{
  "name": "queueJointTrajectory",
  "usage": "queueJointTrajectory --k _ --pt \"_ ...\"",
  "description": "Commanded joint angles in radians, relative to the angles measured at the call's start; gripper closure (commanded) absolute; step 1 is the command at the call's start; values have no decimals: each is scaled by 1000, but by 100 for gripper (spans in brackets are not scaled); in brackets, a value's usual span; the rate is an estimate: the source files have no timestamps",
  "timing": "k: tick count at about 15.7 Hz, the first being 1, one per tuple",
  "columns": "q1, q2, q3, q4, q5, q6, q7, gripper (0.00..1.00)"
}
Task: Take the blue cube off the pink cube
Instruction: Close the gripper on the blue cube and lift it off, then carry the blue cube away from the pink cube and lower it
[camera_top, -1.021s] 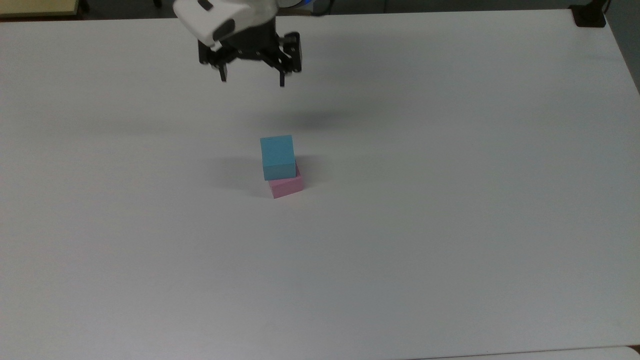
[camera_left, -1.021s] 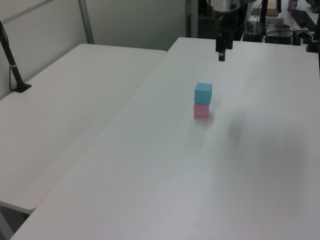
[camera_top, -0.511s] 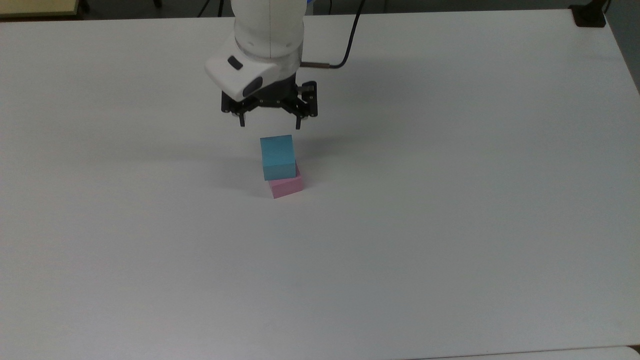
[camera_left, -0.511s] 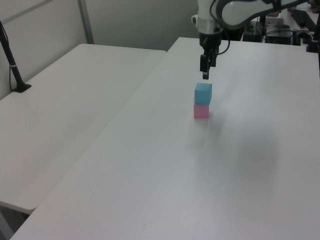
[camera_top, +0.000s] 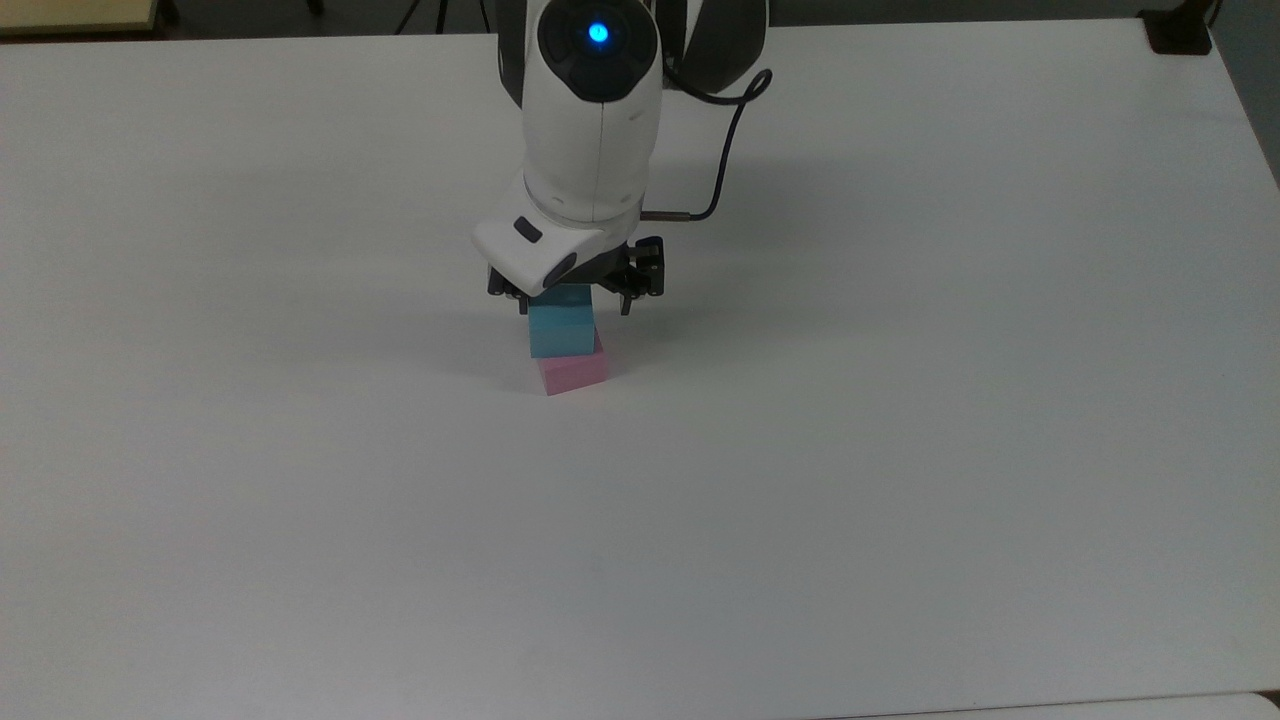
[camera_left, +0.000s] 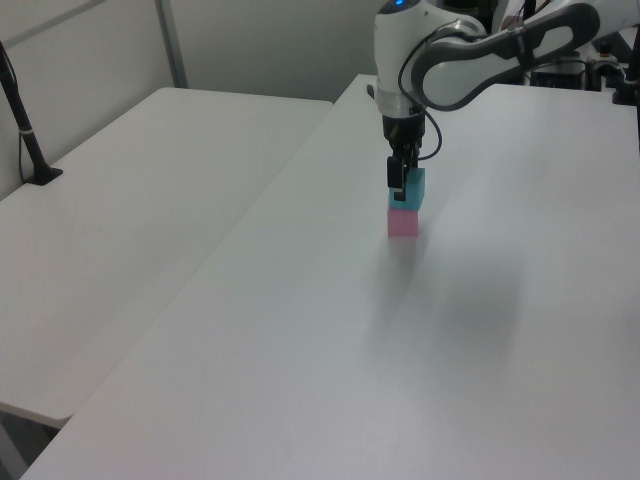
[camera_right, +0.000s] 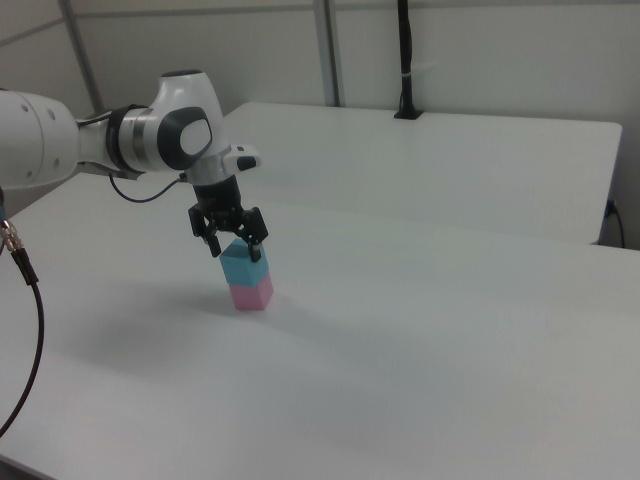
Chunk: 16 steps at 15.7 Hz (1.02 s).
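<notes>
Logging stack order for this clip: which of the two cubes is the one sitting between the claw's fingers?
The blue cube, the upper one of the stack. The open claw straddles it, while the pink cube sits beneath it on the table.

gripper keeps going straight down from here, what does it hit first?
Most likely the blue cube: the gripper points down with its open fingers astride the cube's top, so the palm would meet it. The blue cube sits on the pink cube. Exact finger clearance is unclear.

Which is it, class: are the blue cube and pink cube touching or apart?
Touching. The right view shows the blue cube resting directly on the pink cube, faces meeting with no gap.
</notes>
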Motion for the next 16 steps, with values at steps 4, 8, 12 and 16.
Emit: queueJointTrajectory --k 4,8,12,16 --pt "4 -43 -13 -7 -7 -4 -53 56" --pt "-12 -121 -31 -23 4 -84 -128 73" --pt "-27 -185 -56 -29 21 -162 -190 73" --pt "-64 -322 -56 -186 30 -225 -334 73"
